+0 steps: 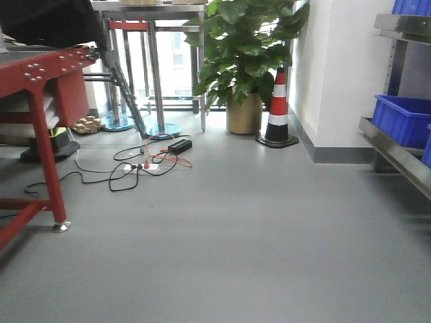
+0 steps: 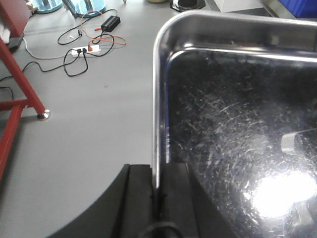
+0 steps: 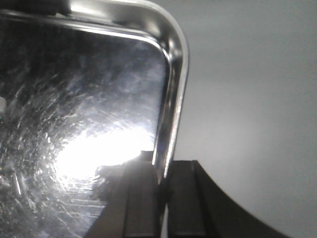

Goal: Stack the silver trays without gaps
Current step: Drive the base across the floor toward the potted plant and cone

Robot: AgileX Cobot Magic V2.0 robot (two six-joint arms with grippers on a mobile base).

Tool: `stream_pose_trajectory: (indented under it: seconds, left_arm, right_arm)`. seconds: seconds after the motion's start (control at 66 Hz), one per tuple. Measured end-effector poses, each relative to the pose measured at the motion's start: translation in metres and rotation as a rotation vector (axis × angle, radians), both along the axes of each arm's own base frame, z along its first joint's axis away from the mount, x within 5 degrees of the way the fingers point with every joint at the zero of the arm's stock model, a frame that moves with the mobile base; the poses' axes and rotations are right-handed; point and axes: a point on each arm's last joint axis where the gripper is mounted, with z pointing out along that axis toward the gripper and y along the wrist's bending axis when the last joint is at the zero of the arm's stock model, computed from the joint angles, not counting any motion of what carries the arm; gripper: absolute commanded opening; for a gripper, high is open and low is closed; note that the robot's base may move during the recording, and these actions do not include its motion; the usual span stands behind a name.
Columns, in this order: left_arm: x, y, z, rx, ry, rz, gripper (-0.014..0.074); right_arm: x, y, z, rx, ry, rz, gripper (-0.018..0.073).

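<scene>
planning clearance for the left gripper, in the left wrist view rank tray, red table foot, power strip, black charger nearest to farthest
1. tray, in the jaws
2. table foot, left
3. power strip, upper left
4. black charger, top left

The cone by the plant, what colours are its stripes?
The cone has red and white stripes and a black base; the exterior front-facing view shows it best.
</scene>
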Motion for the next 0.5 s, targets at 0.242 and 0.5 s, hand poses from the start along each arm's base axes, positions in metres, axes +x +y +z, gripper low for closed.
stream_pose_trajectory:
  seconds: [0.242, 0.5]
  left_arm:
    - [0.0001, -0.0004, 0.0004, -0.001, -0.004, -0.004, -0.0016]
    - [0.0002, -0.0004, 0.0004, -0.001, -0.005, -0.004, -0.0016]
  right_arm:
    - [0.0, 0.0, 0.0, 0.0, 0.0, 0.0, -0.0004]
    - [0.0, 0.0, 0.0, 0.0, 0.0, 0.0, -0.0004]
